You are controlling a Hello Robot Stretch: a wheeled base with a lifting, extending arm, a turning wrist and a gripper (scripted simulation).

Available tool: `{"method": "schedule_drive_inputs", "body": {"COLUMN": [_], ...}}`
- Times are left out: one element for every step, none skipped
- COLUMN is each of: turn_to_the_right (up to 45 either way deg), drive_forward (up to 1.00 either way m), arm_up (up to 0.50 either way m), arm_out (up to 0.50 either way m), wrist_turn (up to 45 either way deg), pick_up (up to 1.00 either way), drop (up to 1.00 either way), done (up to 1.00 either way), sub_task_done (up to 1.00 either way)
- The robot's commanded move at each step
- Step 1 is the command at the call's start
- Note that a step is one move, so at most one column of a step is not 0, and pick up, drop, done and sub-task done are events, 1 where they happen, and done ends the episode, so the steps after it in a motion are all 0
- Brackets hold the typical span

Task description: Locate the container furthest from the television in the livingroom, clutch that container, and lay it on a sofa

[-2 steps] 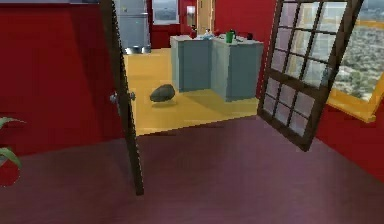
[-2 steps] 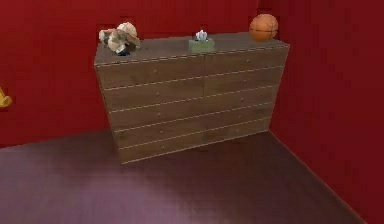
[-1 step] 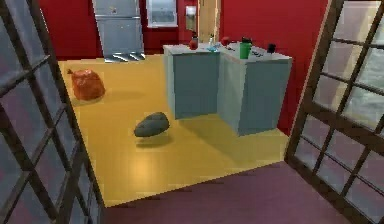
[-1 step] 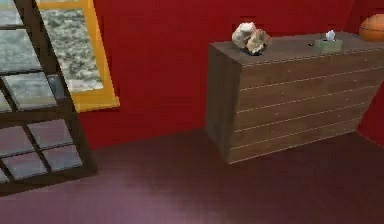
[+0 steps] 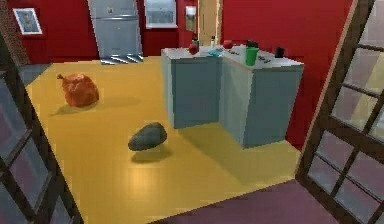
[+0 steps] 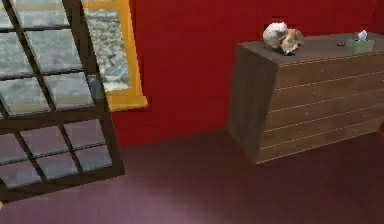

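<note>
Yellow floor [image 5: 90,160], red walls [image 5: 60,25]; grey-blue tabletop [image 5: 195,95] ahead, orange lump [image 5: 78,90] and dark grey lump [image 5: 148,136] lying before it; jaws: cannot tell.

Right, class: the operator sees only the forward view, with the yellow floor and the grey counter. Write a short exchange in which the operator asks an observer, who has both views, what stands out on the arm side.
Operator: What stands out to the arm side?
Observer: A brown wooden dresser with a plank front.
Operator: Is anything on top of it?
Observer: A rounded white and brown thing sits toward the left of its top in the arm side view. I cannot tell what it is.
</note>
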Motion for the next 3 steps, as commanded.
{"method": "schedule_drive_inputs", "body": {"turn_to_the_right": [-15.0,0.0,-3.0], "drive_forward": [0.00,1.00,0.00], "arm_up": [0.00,0.00,0.00], "arm_out": [0.00,0.00,0.00], "wrist_turn": [0.0,0.0,0.0], "pick_up": [0.00,0.00,0.00], "drop": [0.00,0.00,0.00], "done": [0.00,0.00,0.00], "sub_task_done": [0.00,0.00,0.00]}}
